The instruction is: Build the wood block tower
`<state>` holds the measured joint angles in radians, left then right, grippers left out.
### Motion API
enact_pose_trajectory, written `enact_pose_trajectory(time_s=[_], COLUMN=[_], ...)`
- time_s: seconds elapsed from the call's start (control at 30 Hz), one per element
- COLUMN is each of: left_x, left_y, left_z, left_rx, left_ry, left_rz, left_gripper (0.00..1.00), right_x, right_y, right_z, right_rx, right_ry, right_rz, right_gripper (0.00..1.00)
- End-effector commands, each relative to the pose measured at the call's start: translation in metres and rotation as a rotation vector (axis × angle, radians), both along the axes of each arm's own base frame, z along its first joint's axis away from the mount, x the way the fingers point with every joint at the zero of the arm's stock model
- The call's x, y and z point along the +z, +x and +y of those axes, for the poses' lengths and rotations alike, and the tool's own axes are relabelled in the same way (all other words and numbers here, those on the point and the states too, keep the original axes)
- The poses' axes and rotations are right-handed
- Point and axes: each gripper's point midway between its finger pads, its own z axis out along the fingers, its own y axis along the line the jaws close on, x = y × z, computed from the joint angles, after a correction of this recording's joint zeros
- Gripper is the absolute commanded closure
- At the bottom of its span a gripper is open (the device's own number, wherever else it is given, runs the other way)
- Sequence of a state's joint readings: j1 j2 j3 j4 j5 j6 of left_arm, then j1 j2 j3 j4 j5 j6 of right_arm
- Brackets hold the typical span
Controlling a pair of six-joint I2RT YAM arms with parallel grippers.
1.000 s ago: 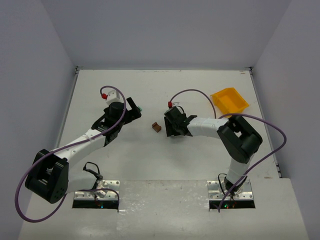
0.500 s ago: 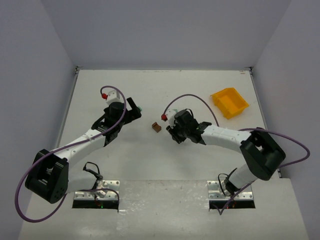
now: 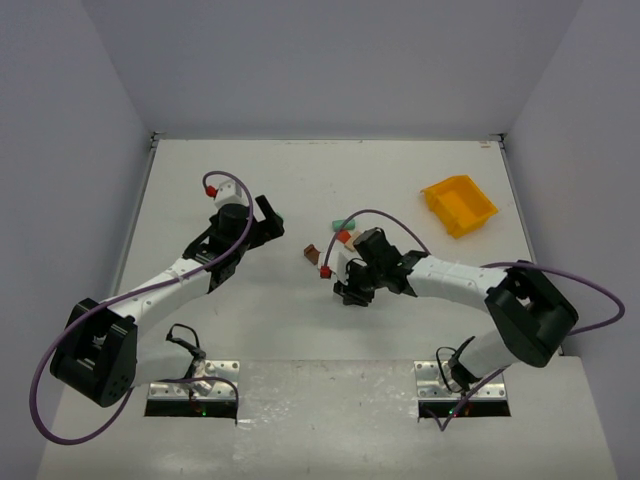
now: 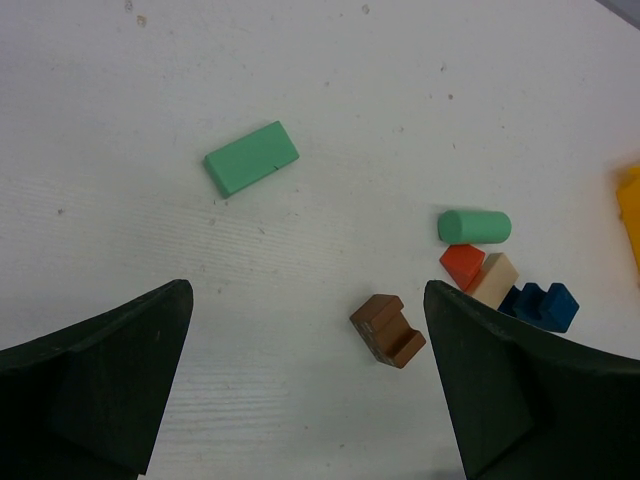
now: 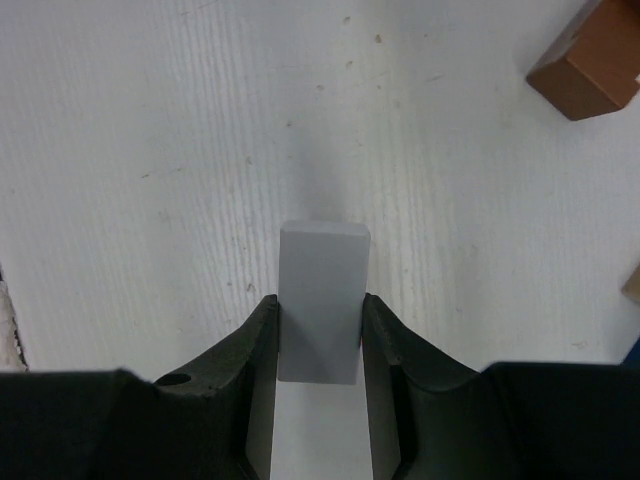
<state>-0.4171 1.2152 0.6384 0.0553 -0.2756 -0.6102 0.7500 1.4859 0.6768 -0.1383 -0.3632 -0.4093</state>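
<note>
Right claw (image 5: pixel 320 305) clenched on a grey block (image 5: pixel 322 262); nothing stacked yet.
You hold it at lower centre of the right wrist view, over the desk (image 5: pixel 150 150). Lower it level and let go gently near the brown block (image 5: pixel 590 65), upper right. Your left claw (image 4: pixel 308 330) gapes empty, the red block (image 4: pixel 462 266) at its right.

No text, label, brand, number or sign can be read in any of the views.
</note>
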Motion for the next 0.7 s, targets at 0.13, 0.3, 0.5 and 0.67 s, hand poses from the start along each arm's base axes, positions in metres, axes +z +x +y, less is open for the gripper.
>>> enact_pose_trajectory(time_s=[0.13,0.3,0.5,0.67], left_x=[0.016,0.012,0.012,0.012], left_y=[0.007,0.007,0.008,0.008], left_z=[0.001,0.000,0.000,0.000], left_rx=[0.005,0.004,0.001,0.003], left_ry=[-0.019,-0.017,-0.015,-0.014], left_rz=[-0.058,-0.051,-0.049,-0.048], left_gripper=[0.00,0.00,0.00,0.00], right_x=[0.004,-0.008,-0.024,-0.026], right_y=[0.010,0.013,0.013,0.016], right_z=[0.033,0.036,0.037,0.040], right_rx=[0.060,0.042,0.041,0.033], right_ry=[0.022,-0.016,-0.079,-0.082], right_rz=[-0.017,-0.005,-0.003,-0.007], right_gripper=[0.93,0.92,0.87,0.87])
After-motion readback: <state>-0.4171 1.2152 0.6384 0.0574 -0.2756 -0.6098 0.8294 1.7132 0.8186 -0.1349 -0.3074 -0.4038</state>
